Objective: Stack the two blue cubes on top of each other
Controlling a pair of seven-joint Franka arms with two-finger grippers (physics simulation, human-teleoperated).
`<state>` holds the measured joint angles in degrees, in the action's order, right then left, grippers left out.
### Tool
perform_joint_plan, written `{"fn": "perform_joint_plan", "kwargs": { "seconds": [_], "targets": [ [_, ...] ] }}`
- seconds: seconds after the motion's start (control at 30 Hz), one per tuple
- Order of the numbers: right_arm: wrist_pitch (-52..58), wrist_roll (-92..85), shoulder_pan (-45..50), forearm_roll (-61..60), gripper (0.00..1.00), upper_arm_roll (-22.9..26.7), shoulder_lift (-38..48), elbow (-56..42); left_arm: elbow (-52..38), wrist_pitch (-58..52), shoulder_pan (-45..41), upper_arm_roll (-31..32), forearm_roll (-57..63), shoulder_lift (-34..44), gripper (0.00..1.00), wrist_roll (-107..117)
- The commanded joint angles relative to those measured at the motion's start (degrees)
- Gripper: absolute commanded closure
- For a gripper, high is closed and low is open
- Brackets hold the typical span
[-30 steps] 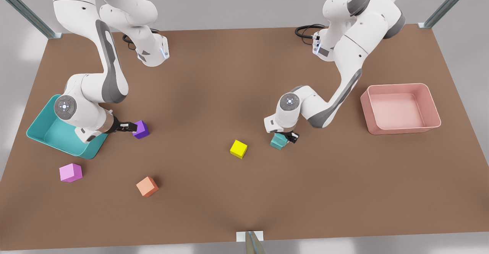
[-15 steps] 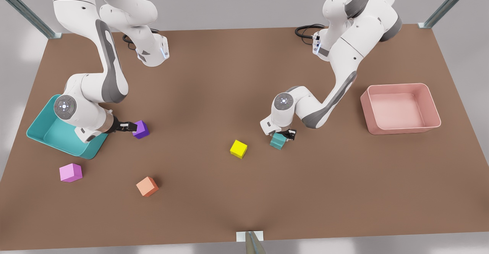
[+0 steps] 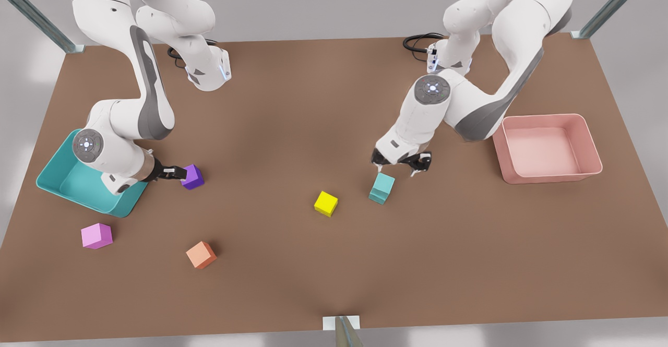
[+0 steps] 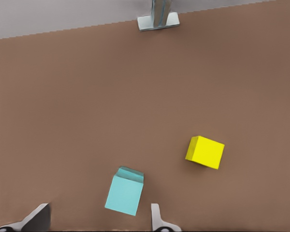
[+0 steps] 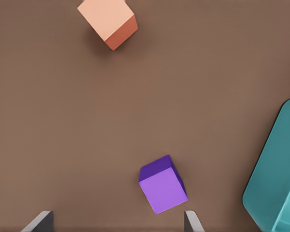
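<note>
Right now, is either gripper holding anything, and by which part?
Nothing is held. The left gripper hangs open above the stacked blue cubes, apart from them. The right gripper is open beside the purple cube, not clamping it.

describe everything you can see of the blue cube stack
The blue cube stack is two matte teal cubes, plain-faced and equal in size, one resting on the other with the lower showing as a darker edge beneath the top cube in the left wrist view. It stands on the brown table beside the yellow cube, not touching it. The left gripper hangs open above it, clear of the stack.
</note>
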<state>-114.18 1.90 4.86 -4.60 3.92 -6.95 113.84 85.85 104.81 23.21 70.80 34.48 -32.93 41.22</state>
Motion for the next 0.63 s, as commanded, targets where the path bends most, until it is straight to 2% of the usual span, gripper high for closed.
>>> {"fn": "perform_joint_plan", "kwargs": {
  "seconds": [0.0,0.07,0.1,0.13,0.17,0.2,0.23,0.27,0.6],
  "targets": [
    [0.5,-0.1,0.2,-0.1,0.00,-0.3,0.0,-0.1,-5.7,-24.0,1.2,1.4,-4.2,0.1,0.00,-0.4],
    [0.3,-0.1,0.2,-0.1,0.00,-0.3,-0.1,-0.1,-8.5,-24.5,4.0,0.5,-3.7,-0.2,0.00,-3.5],
    [0.5,-0.1,0.2,-0.1,0.00,-0.3,0.0,-0.2,-19.9,-33.0,-8.7,-14.8,-4.9,0.3,0.00,-15.3],
    [0.4,-0.1,0.2,-0.1,0.00,-0.3,-0.3,-0.6,-30.3,-38.3,-22.0,-36.0,-14.7,0.8,0.00,-24.2],
    [0.5,-0.1,0.2,-0.1,0.00,-0.3,-0.3,-0.6,-30.1,-37.2,-30.3,-55.8,-25.8,4.7,0.00,-34.8],
    [0.4,-0.1,0.3,-0.1,0.00,-0.4,-0.3,-0.6,-28.2,-32.5,-29.9,-62.0,-35.4,8.1,0.00,-36.2],
    [0.3,-0.1,0.3,-0.1,0.00,-0.5,-0.3,-0.6,-14.8,-19.4,-28.1,-62.2,-37.0,15.9,0.00,-36.7],
    [0.3,-0.1,0.3,-0.1,0.00,-0.5,-0.4,-0.6,-12.9,-16.9,-27.4,-62.3,-37.0,17.2,0.00,-36.9],
    [0.4,-0.1,0.3,-0.1,0.00,-0.7,-0.3,-0.6,-14.7,-16.2,-26.7,-61.7,-36.4,16.6,0.00,-37.3]
  ]
}}
